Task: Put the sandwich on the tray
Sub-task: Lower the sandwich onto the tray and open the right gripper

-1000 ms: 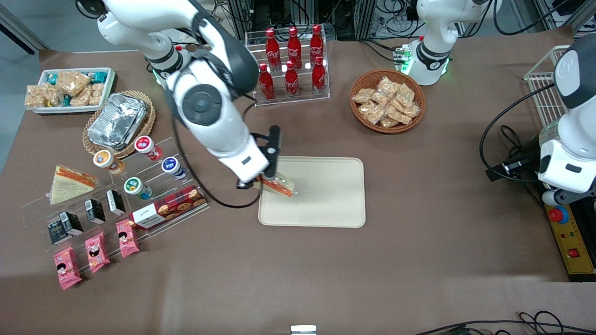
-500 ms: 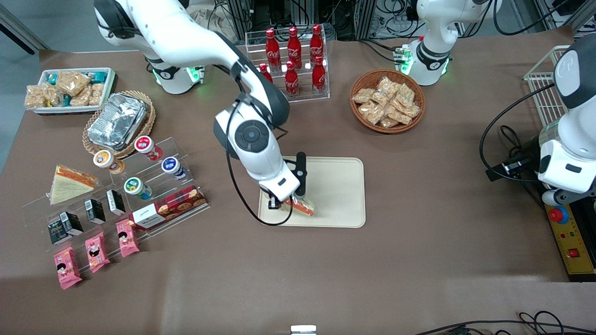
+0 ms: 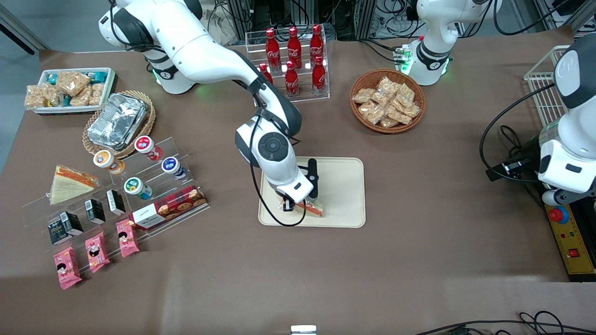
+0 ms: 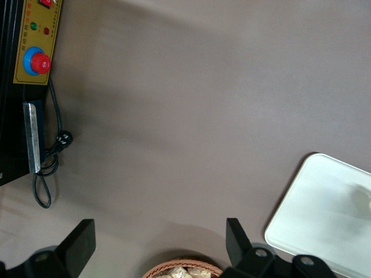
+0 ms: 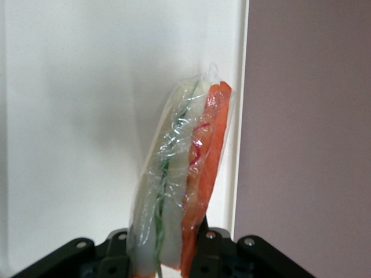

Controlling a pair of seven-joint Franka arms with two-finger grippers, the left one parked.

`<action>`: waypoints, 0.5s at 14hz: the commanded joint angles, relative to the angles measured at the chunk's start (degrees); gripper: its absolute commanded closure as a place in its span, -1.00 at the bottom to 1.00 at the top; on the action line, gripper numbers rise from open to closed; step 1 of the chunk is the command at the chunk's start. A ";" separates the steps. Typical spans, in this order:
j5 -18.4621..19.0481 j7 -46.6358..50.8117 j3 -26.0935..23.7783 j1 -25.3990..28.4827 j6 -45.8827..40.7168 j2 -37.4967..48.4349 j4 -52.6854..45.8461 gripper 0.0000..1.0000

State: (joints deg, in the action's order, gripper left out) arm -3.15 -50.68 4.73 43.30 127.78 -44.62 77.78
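Observation:
The sandwich (image 5: 182, 174) is a plastic-wrapped wedge with white bread, green and orange layers. My gripper (image 5: 168, 255) is shut on it, the fingers pressing its two flat sides. In the front view the gripper (image 3: 298, 207) holds the sandwich (image 3: 313, 209) low over the cream tray (image 3: 340, 186), over the part of the tray nearest the camera. The tray (image 5: 75, 116) fills the space under the sandwich, with its rim beside the orange layer. Whether the sandwich touches the tray I cannot tell.
A second wrapped wedge (image 3: 70, 182) lies on the acrylic rack (image 3: 116, 195) with cups and snack packs toward the working arm's end. A foil container in a basket (image 3: 118, 122), a cola bottle rack (image 3: 291, 65) and a snack basket (image 3: 387, 100) stand farther from the camera.
The arm carried the sandwich from the tray's edge at the working arm's end inward and nearer to the camera, and lower toward the tray. The grip stayed shut.

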 commanded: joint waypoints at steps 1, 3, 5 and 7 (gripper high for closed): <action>0.34 1.29 0.46 0.38 3.00 -2.31 -1.05 0.29; 0.34 1.20 0.46 0.30 3.88 -2.84 -1.05 0.29; 0.25 1.37 0.46 0.30 3.88 -3.11 -1.05 0.04; 0.25 3.04 0.46 0.30 3.88 -3.11 -0.97 -0.77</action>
State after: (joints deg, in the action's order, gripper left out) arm -3.16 -49.74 4.83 43.31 130.86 -46.96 77.78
